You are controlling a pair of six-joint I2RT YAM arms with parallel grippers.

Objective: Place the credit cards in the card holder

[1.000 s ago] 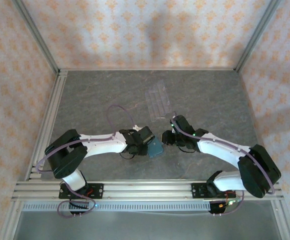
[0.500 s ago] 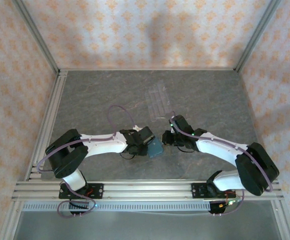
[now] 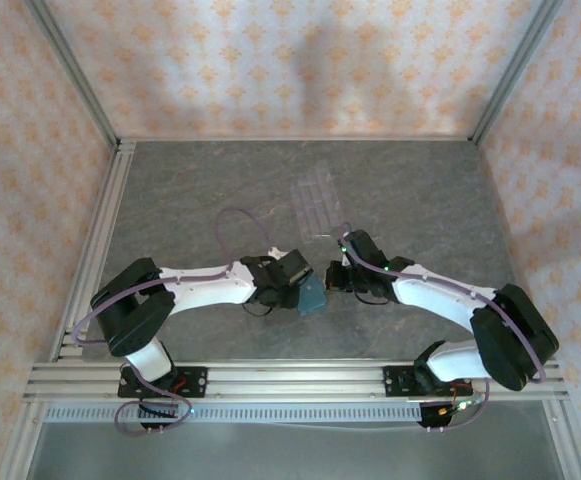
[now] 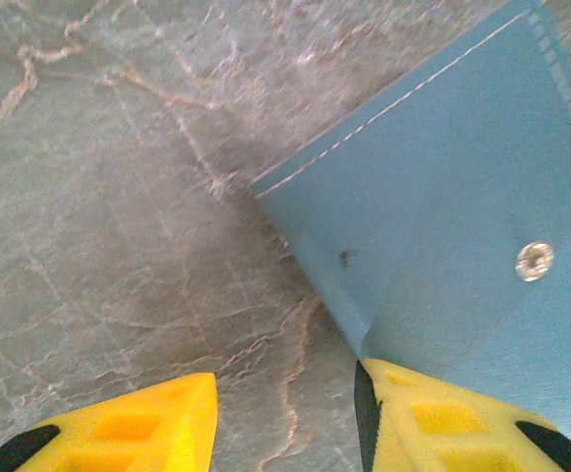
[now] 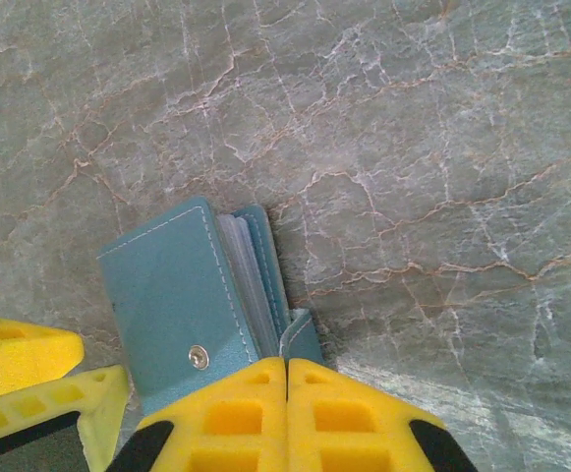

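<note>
Top external view: nearest the arm bases, the teal card holder lies flat on the grey marble table. The left gripper is at its left side and the right gripper is just beside its right. In the left wrist view the yellow fingers stand spread with bare table between them. One fingertip meets the card holder's near corner, below the snap stud. In the right wrist view the right arm's fingers are pressed together, their tips against a small turned-up teal flap at the card holder's edge. Whether the flap is nipped between them I cannot tell. The card holder gapes slightly, showing pale leaves. Well beyond the card holder lies a clear slotted rack.
</note>
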